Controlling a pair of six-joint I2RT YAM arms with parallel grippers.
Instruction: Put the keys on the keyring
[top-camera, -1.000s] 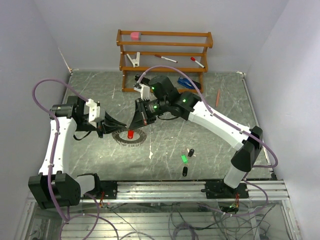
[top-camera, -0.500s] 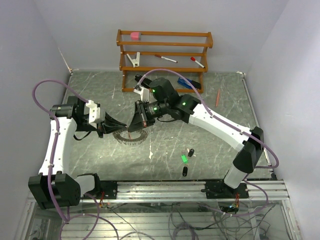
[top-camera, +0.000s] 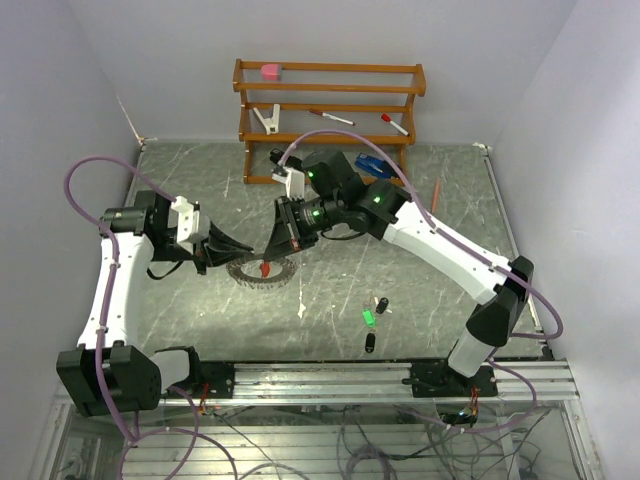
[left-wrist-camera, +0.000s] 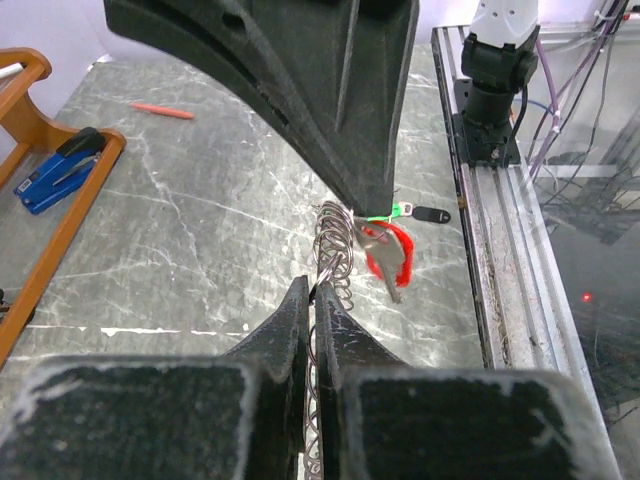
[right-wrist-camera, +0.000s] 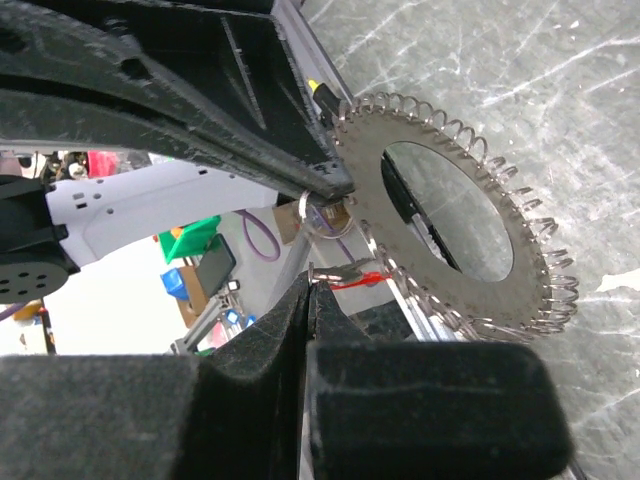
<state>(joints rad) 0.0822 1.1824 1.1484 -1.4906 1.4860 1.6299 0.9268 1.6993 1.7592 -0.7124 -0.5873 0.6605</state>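
While our left gripper (left-wrist-camera: 312, 292) is pinching the keyring (left-wrist-camera: 334, 262), our right gripper (left-wrist-camera: 368, 200) is clamping the red key (left-wrist-camera: 393, 255). Its long axis is slanting down toward the surface (left-wrist-camera: 200, 220).

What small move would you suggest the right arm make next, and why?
Probably ease the right gripper slightly toward the keyring to hook the red key on a loop. The left gripper clamps the ring's rim, and the key hangs right beside the loops, seemingly not threaded yet.
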